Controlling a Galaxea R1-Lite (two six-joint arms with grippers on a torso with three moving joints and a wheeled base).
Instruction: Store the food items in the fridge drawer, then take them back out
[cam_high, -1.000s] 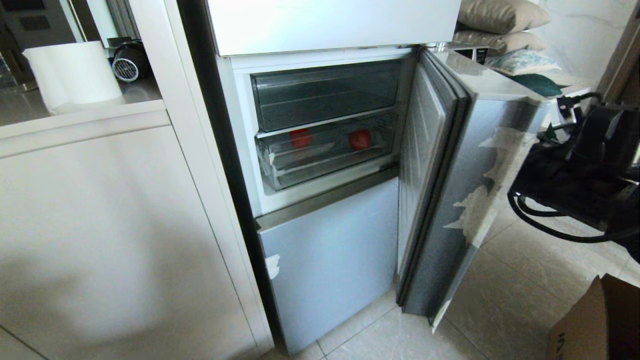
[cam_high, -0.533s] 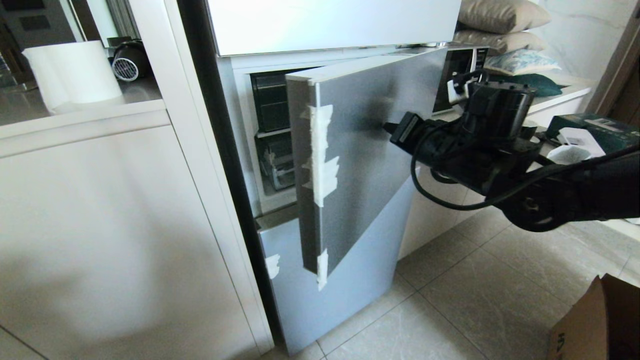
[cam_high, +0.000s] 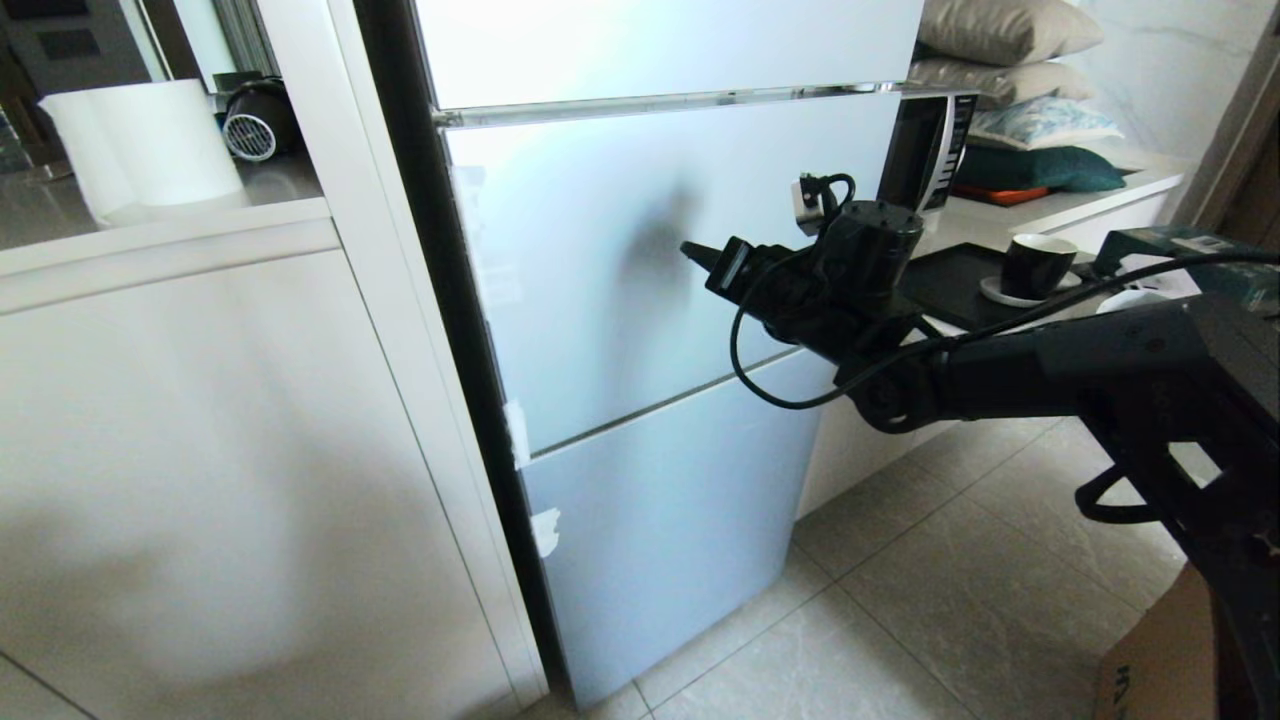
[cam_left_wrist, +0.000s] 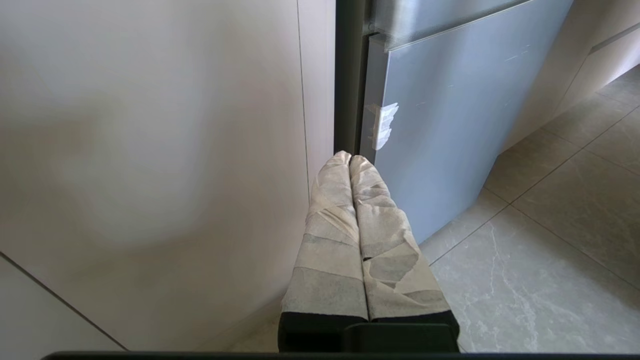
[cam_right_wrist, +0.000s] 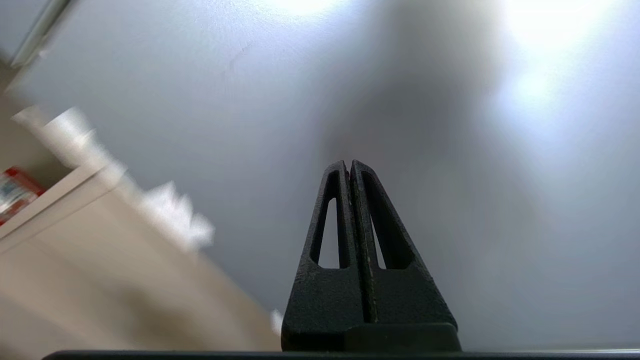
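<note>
Head view: one right claw (cam_high: 692, 249), pinched closed and empty, tip at the closed fridge door (cam_high: 600, 250); left claw out of view

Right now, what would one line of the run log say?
fridge door: closed | right pincer: shut, at door front | left pincer: shut, parked low | food: hidden

No readable text anywhere

Dark marks are showing on the cardboard box (cam_high: 1165, 665) at the floor's edge, too cropped to be read.
</note>
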